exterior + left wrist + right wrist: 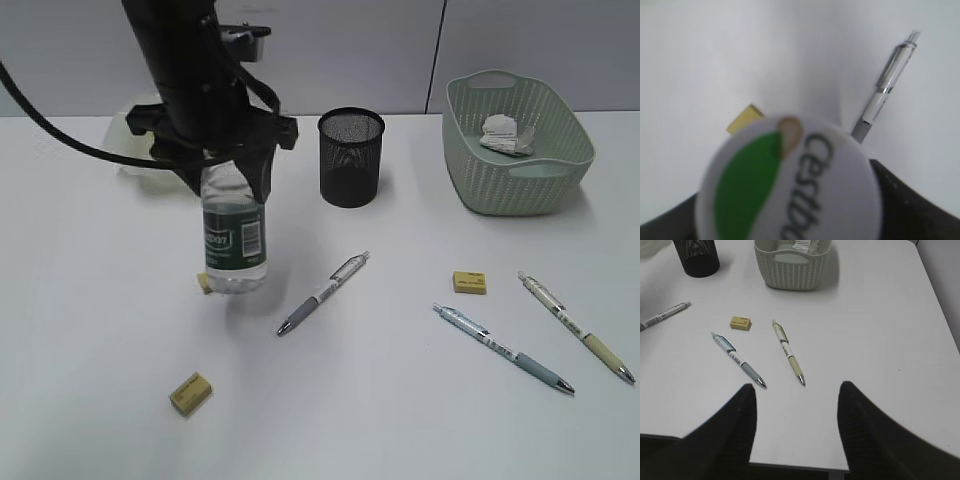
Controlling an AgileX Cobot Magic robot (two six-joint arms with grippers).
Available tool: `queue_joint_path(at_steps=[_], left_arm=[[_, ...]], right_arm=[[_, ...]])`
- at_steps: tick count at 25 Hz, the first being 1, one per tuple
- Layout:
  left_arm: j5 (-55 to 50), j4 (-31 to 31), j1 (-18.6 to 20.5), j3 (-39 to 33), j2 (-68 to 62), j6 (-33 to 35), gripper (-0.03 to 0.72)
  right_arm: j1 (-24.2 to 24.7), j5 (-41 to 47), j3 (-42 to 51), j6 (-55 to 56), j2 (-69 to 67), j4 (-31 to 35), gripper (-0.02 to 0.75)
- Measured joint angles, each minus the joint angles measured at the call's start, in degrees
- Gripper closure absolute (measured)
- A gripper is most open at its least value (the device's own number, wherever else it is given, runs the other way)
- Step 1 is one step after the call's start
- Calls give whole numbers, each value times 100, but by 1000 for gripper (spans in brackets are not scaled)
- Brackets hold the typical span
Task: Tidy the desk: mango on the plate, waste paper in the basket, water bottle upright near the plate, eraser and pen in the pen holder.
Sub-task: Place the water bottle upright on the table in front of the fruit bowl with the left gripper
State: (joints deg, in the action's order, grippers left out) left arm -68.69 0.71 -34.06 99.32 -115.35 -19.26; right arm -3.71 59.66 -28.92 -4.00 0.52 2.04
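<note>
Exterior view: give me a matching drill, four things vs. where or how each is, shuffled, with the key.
Things:
1. water bottle
2. waste paper
3. pen holder
4. blue-grip pen

Places or states:
A. lying flat on the desk, front right
B. upright, its neck gripped by the left end effector
C. inside the basket
D. standing empty between bottle and basket, as far as the mesh shows

Pairs: 1-B, 2-C, 3-D, 4-A
</note>
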Motion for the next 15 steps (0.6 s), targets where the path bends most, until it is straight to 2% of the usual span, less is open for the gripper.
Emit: queue_joint_path(at_steps=[15], left_arm=[[551,-747,791,-119,477,0,176]], right_arm=[[0,5,0,-9,0,0,316]])
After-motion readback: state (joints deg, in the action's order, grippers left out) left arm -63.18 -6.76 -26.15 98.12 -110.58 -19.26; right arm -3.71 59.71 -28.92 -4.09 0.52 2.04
